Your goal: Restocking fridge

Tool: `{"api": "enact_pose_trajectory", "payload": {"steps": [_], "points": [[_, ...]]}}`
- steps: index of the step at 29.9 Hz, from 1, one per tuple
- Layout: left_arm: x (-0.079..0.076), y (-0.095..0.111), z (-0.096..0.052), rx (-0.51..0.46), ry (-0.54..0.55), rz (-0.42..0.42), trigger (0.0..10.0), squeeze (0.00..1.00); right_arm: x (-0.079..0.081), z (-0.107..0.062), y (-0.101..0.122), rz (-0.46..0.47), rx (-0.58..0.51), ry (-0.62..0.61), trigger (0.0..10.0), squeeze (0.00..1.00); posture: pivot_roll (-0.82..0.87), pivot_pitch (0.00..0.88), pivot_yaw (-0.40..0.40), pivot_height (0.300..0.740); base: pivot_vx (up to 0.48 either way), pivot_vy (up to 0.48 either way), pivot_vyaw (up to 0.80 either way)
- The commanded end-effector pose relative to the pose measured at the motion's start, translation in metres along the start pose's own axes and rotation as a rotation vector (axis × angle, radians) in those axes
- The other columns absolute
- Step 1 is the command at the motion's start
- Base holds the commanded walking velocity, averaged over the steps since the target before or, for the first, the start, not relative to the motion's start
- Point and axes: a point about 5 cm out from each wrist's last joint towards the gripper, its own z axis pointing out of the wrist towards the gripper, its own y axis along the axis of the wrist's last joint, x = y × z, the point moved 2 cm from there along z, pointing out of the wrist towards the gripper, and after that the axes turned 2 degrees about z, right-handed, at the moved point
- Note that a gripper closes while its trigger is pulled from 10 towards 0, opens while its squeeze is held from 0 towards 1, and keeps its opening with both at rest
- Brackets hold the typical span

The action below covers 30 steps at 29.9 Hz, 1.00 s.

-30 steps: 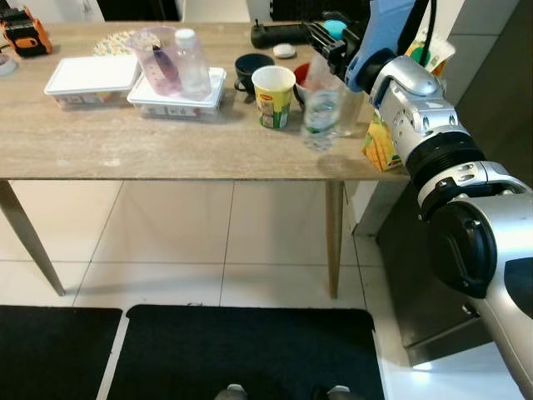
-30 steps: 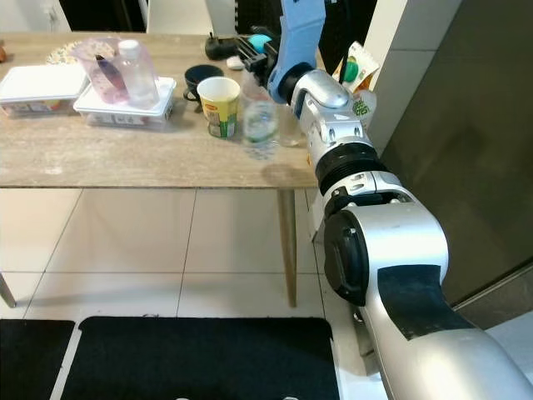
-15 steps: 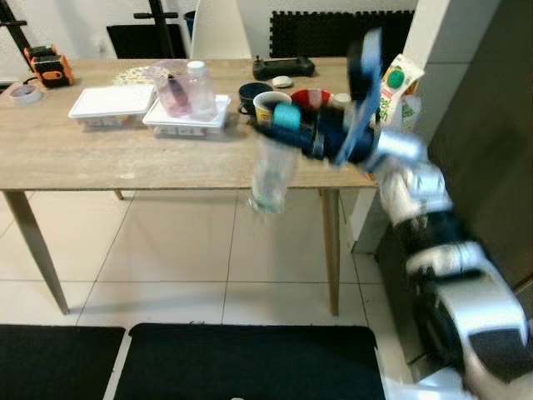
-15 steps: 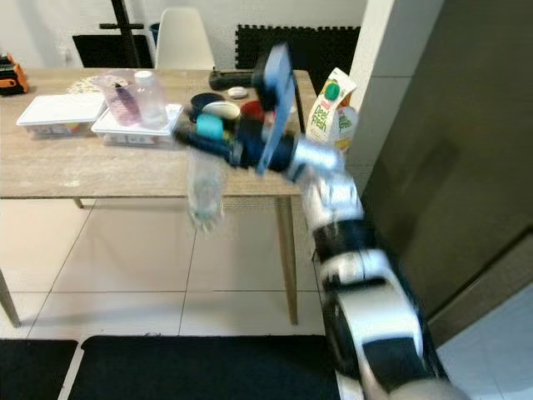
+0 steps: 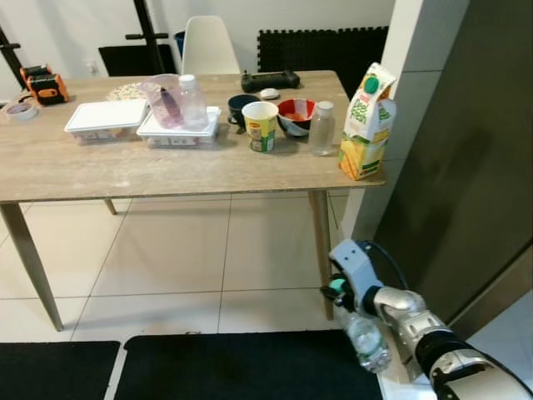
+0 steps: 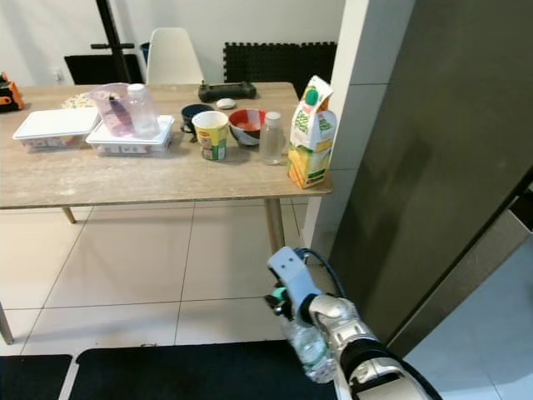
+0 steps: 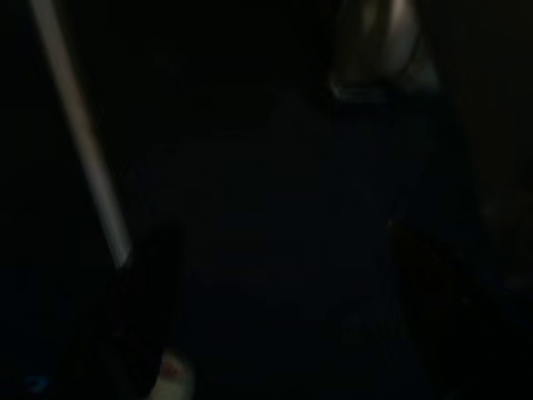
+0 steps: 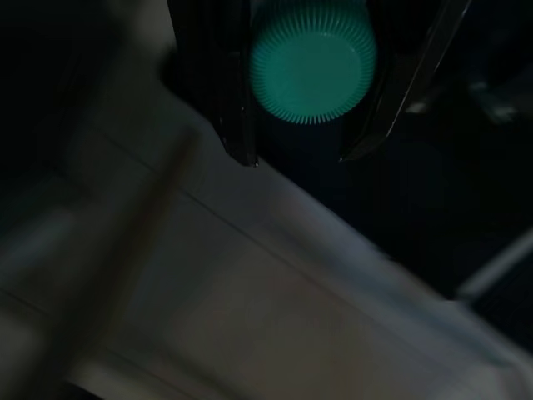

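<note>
The right gripper [image 5: 340, 293] clamps a clear water bottle [image 5: 366, 342] with a teal cap [image 8: 312, 60] low beside the table's [image 5: 125, 171] right front leg, above a black mat [image 5: 250, 367]. A juice carton [image 5: 366, 125] stands at the tabletop's right edge.

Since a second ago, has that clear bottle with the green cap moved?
Yes. The clear bottle, held by the right gripper, has left the table top and now hangs low beside the table leg, above the floor.
</note>
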Motion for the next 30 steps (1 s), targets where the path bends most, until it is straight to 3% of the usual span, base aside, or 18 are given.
{"api": "enact_pose_trajectory", "payload": {"steps": [1, 4, 5, 7, 9, 10, 11, 12, 13, 14, 15, 17, 19, 21, 22, 26, 28, 30], "points": [[0.032, 0.044, -0.002, -0.115, 0.122, 0.053, 10.0, 0.00, -0.017, -0.016, -0.042, 0.047, 0.112, -0.160, 10.0, 0.00, 0.00, 0.000, -0.027, 0.740, 0.000, 0.000, 0.00], [0.042, 0.039, -0.003, -0.082, 0.154, 0.103, 10.0, 0.00, -0.020, -0.020, -0.052, 0.053, 0.140, -0.190, 10.0, 0.00, 0.00, 0.000, -0.027, 0.740, 0.000, 0.000, 0.00], [0.053, 0.033, -0.006, -0.047, 0.179, 0.166, 10.0, 0.00, -0.022, -0.025, -0.062, 0.063, 0.169, -0.222, 10.0, 0.00, 0.00, 0.000, -0.023, 0.740, 0.000, 0.000, 0.00], [0.053, 0.033, -0.006, -0.047, 0.179, 0.166, 10.0, 0.00, -0.022, -0.025, -0.062, 0.063, 0.169, -0.222, 10.0, 0.00, 0.00, 0.000, -0.023, 0.740, 0.000, 0.000, 0.00], [0.062, 0.007, -0.010, 0.077, 0.097, 0.334, 10.0, 0.00, -0.023, -0.035, -0.083, 0.111, 0.216, -0.268, 10.0, 0.00, -0.01, 0.000, -0.014, 0.740, 0.000, 0.000, 0.00], [0.062, 0.007, -0.010, 0.077, 0.097, 0.334, 10.0, 0.00, -0.023, -0.035, -0.083, 0.111, 0.216, -0.268, 10.0, 0.00, -0.01, 0.000, -0.014, 0.740, 0.000, 0.000, 0.00], [0.062, -0.026, -0.016, 0.229, -0.054, 0.516, 10.0, 0.00, -0.022, -0.042, -0.098, 0.128, 0.257, -0.297, 10.0, 0.00, -0.01, 0.000, -0.010, 0.740, 0.000, 0.000, 0.00], [0.066, -0.036, -0.019, 0.271, -0.065, 0.568, 10.0, 0.00, -0.021, -0.043, -0.102, 0.135, 0.268, -0.304, 10.0, 0.00, -0.01, 0.000, -0.005, 0.740, 0.000, 0.000, 0.00], [0.066, -0.036, -0.019, 0.271, -0.065, 0.568, 10.0, 0.00, -0.021, -0.043, -0.102, 0.135, 0.268, -0.304, 10.0, 0.00, -0.01, 0.000, -0.005, 0.740, 0.000, 0.000, 0.00], [0.076, -0.037, -0.022, 0.271, -0.002, 0.566, 10.0, 0.00, -0.020, -0.045, -0.105, 0.138, 0.275, -0.308, 10.0, 0.00, -0.01, 0.000, -0.005, 0.740, 0.000, 0.000, 0.00], [0.090, -0.032, -0.024, 0.237, 0.107, 0.498, 10.0, 0.00, -0.020, -0.045, -0.107, 0.140, 0.280, -0.313, 10.0, 0.00, -0.01, 0.000, -0.005, 0.740, 0.000, 0.000, 0.00], [0.109, -0.002, -0.025, 0.059, 0.288, 0.178, 10.0, 0.00, -0.018, -0.047, -0.112, 0.144, 0.299, -0.328, 10.0, 0.00, 0.00, 0.000, 0.000, 0.740, 0.000, 0.000, 0.00], [0.115, 0.021, -0.026, -0.077, 0.350, -0.065, 10.0, 0.00, -0.016, -0.048, -0.117, 0.153, 0.315, -0.343, 10.0, 0.00, 0.00, 0.000, 0.001, 0.740, 0.000, 0.000, 0.00], [0.114, 0.038, -0.025, -0.164, 0.351, -0.202, 10.0, 0.00, -0.013, -0.049, -0.120, 0.166, 0.326, -0.353, 10.0, 0.00, 0.00, 0.000, -0.002, 0.740, 0.000, 0.000, 0.00], [0.114, 0.038, -0.025, -0.164, 0.351, -0.202, 10.0, 0.00, -0.013, -0.049, -0.120, 0.166, 0.326, -0.353, 10.0, 0.00, 0.00, 0.000, -0.002, 0.740, 0.000, 0.000, 0.00], [0.098, 0.084, -0.022, -0.351, 0.317, -0.393, 10.0, 0.00, -0.002, -0.050, -0.130, 0.199, 0.347, -0.348, 10.0, 0.00, -0.01, 0.000, -0.006, 0.740, 0.000, 0.000, 0.00], [0.095, 0.088, -0.021, -0.374, 0.301, -0.437, 10.0, 0.00, -0.001, -0.050, -0.131, 0.202, 0.350, -0.346, 10.0, 0.00, -0.01, 0.000, -0.006, 0.740, 0.000, 0.000, 0.00], [0.079, 0.099, -0.018, -0.423, 0.189, -0.575, 10.0, 0.00, 0.003, -0.051, -0.134, 0.217, 0.356, -0.346, 10.0, 0.00, -0.01, 0.000, -0.008, 0.740, 0.000, 0.000, 0.00]]}}
